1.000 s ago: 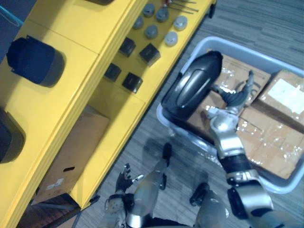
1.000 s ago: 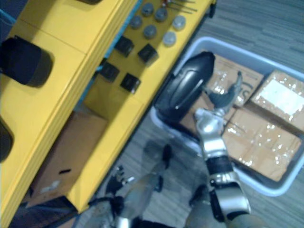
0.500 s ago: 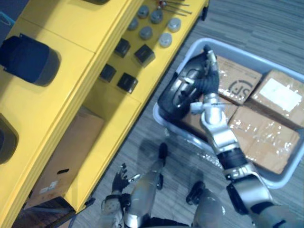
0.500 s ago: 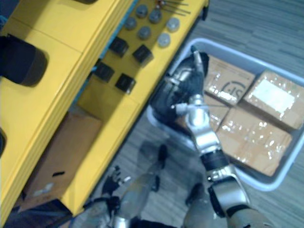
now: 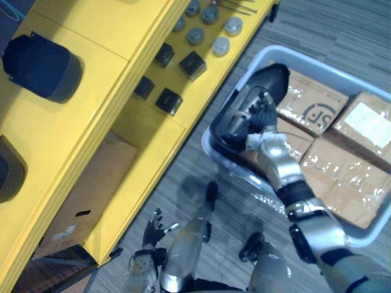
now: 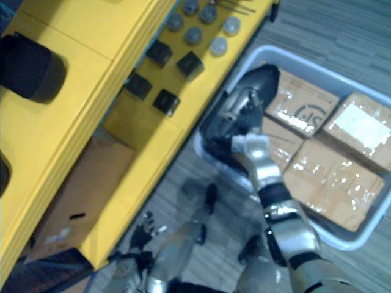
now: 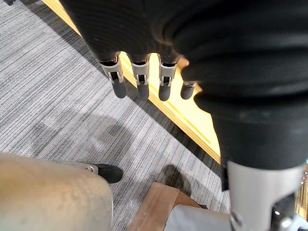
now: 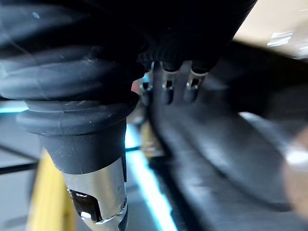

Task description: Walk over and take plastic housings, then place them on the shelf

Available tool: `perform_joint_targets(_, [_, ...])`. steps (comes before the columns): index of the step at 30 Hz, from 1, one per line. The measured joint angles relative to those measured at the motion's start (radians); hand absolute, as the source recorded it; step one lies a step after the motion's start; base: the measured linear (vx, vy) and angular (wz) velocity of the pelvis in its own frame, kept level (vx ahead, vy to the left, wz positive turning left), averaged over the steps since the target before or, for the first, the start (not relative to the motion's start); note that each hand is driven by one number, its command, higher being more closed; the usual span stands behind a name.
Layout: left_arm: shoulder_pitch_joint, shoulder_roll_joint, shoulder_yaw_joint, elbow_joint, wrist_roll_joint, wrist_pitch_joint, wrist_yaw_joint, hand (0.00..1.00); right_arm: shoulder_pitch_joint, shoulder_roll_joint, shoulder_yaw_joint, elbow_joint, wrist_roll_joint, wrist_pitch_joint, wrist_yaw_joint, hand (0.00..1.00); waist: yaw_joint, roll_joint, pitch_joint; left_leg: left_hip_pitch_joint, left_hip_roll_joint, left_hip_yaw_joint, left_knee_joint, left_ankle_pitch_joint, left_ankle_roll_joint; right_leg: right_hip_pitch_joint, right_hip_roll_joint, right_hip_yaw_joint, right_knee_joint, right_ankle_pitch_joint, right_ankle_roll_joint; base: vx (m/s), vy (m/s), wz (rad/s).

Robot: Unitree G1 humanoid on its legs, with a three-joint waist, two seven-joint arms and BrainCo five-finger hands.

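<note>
Leaning in the near-left corner of the grey bin (image 5: 333,71), the black plastic housing (image 5: 231,125) stands tilted, its upper end over the bin's left rim; the right hand (image 5: 261,119) lies on its hollow side, and whether it grips the housing or merely rests there I cannot tell; taped cardboard boxes (image 5: 313,105) pack the rest of the bin, pressing right up beside the housing, so there is little slack around it; the bin's left rim sits just beside the corner of the yellow shelf (image 5: 79,134), with a narrow wedge of striped carpet (image 5: 189,162) between them; on the shelf's lower level, small black blocks (image 5: 192,64) and grey round pieces (image 5: 220,46) crowd the end nearest the bin; the upper level carries two dark housings (image 5: 40,67) well apart, with bare yellow surface between them; a brown carton (image 5: 91,195) sits underneath the shelf; the left hand (image 5: 153,231) hangs low over the carpet near the shelf's edge, fingers relaxed and holding nothing.
</note>
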Motion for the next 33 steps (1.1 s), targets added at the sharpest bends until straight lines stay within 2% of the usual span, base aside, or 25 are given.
perform_joint_targets(7, [-0.002, 0.0, -0.003, 0.002, 0.0, 0.001, 0.006, 0.0, -0.005, 0.0, -0.021, 0.06, 0.052, 0.007, 0.06, 0.0, 0.0, 0.001, -0.001, 0.0, 0.0, -0.004, 0.0, 0.008, -0.003, -0.007, -0.004, 0.0, 0.02, -0.007, -0.003, -0.02, -0.042, 0.01])
perform_joint_targets(9, [-0.005, 0.001, -0.02, 0.003, 0.0, 0.001, 0.007, 0.0, -0.012, -0.012, -0.027, 0.089, 0.052, 0.007, 0.053, 0.0, 0.0, 0.002, -0.002, 0.0, 0.0, -0.006, 0.0, 0.009, -0.003, -0.007, -0.004, -0.002, 0.022, -0.007, -0.003, -0.02, -0.044, 0.04])
perform_joint_targets(13, [-0.025, 0.001, -0.038, 0.019, 0.0, 0.0, 0.009, 0.0, -0.02, -0.028, -0.062, 0.129, 0.05, 0.026, -0.008, 0.0, -0.002, 0.004, -0.003, 0.0, -0.001, -0.007, -0.001, 0.014, -0.002, -0.007, -0.005, -0.002, 0.024, -0.007, -0.003, -0.02, -0.034, 0.01])
perform_joint_targets(18, [-0.029, 0.0, -0.039, 0.026, -0.001, 0.0, 0.014, 0.0, 0.004, -0.03, -0.114, 0.078, 0.007, 0.096, -0.099, 0.0, -0.008, 0.004, -0.003, 0.003, 0.0, -0.001, -0.001, 0.015, -0.001, -0.008, -0.005, 0.002, 0.02, -0.004, 0.0, 0.0, -0.037, -0.01])
perform_joint_targets(23, [-0.029, 0.001, -0.035, 0.021, -0.008, 0.006, 0.014, 0.0, 0.067, -0.059, -0.155, -0.027, -0.04, 0.176, -0.125, 0.0, -0.014, -0.001, -0.003, 0.013, 0.009, 0.009, -0.007, 0.015, 0.0, -0.003, 0.005, 0.013, 0.003, 0.008, -0.001, 0.0, -0.041, -0.09])
perform_joint_targets(26, [-0.02, 0.003, -0.022, 0.013, -0.01, 0.016, 0.018, 0.0, 0.097, -0.09, -0.177, -0.062, -0.069, 0.222, -0.119, 0.0, -0.022, -0.016, -0.004, 0.029, 0.016, 0.032, -0.02, 0.019, 0.004, -0.001, 0.013, 0.036, -0.012, 0.021, 0.002, 0.01, -0.037, -0.23])
perform_joint_targets(29, [-0.015, 0.007, -0.016, 0.007, -0.01, 0.031, 0.019, 0.0, 0.129, -0.141, -0.199, -0.078, -0.109, 0.237, -0.048, 0.0, -0.04, -0.029, -0.004, 0.036, 0.018, 0.035, -0.028, 0.019, 0.004, 0.011, 0.019, 0.036, -0.032, 0.031, 0.005, 0.01, -0.031, -0.05])
perform_joint_targets(31, [-0.003, 0.015, 0.001, -0.008, -0.01, 0.037, 0.017, 0.0, 0.138, -0.168, -0.197, -0.078, -0.131, 0.234, 0.064, 0.0, -0.051, -0.048, -0.002, 0.037, 0.02, 0.036, -0.034, 0.019, 0.004, 0.009, 0.021, 0.037, -0.034, 0.033, 0.005, 0.0, -0.053, -0.03])
perform_joint_targets(32, [0.004, 0.02, 0.016, -0.012, -0.01, 0.042, 0.017, 0.0, 0.141, -0.176, -0.194, -0.077, -0.137, 0.229, 0.147, 0.0, -0.058, -0.061, -0.004, 0.037, 0.021, 0.036, -0.034, 0.019, 0.004, 0.009, 0.022, 0.037, -0.036, 0.033, 0.004, 0.0, -0.059, -0.02])
perform_joint_targets(33, [0.004, 0.026, 0.018, -0.013, -0.01, 0.045, 0.016, 0.0, 0.145, -0.182, -0.185, -0.078, -0.143, 0.218, 0.186, 0.0, -0.058, -0.065, -0.005, 0.037, 0.021, 0.036, -0.034, 0.019, 0.004, 0.011, 0.023, 0.037, -0.038, 0.033, 0.004, 0.01, -0.069, -0.02])
